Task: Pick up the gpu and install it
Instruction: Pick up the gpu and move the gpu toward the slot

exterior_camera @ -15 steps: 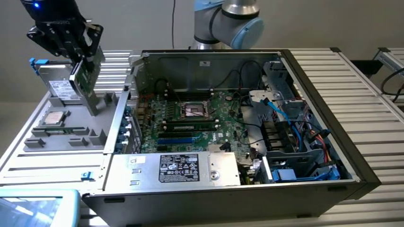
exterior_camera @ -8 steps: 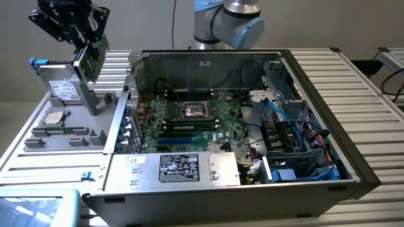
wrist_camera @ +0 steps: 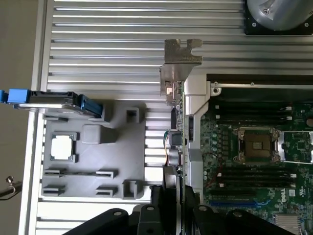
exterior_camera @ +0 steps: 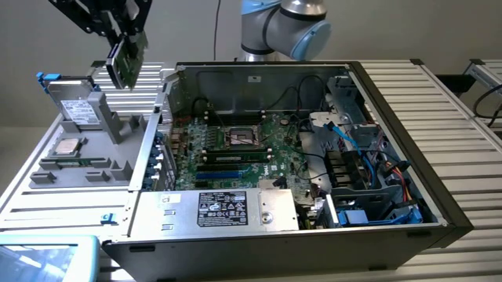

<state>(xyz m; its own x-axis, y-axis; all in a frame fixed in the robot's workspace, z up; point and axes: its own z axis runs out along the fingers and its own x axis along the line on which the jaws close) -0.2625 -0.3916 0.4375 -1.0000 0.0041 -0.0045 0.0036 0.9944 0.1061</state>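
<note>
The gripper [exterior_camera: 124, 32] clamps the gpu [exterior_camera: 128, 59] by one edge, hanging it upright in the air above where tray [exterior_camera: 106, 154] meets case [exterior_camera: 274, 249], seemingly so its free edge can meet a motherboard [exterior_camera: 274, 130] slot.

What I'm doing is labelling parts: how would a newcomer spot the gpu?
Find the open case. On the exterior view's left, between it and the grey tray, the gripper holds the gpu aloft. It alone is a green card with a metal bracket; the drive is silver.

A Dell logo marks the green motherboard [wrist_camera: 288, 191]. The black label [exterior_camera: 222, 209] on the power supply [exterior_camera: 271, 217] carries print too fine to read.
</note>
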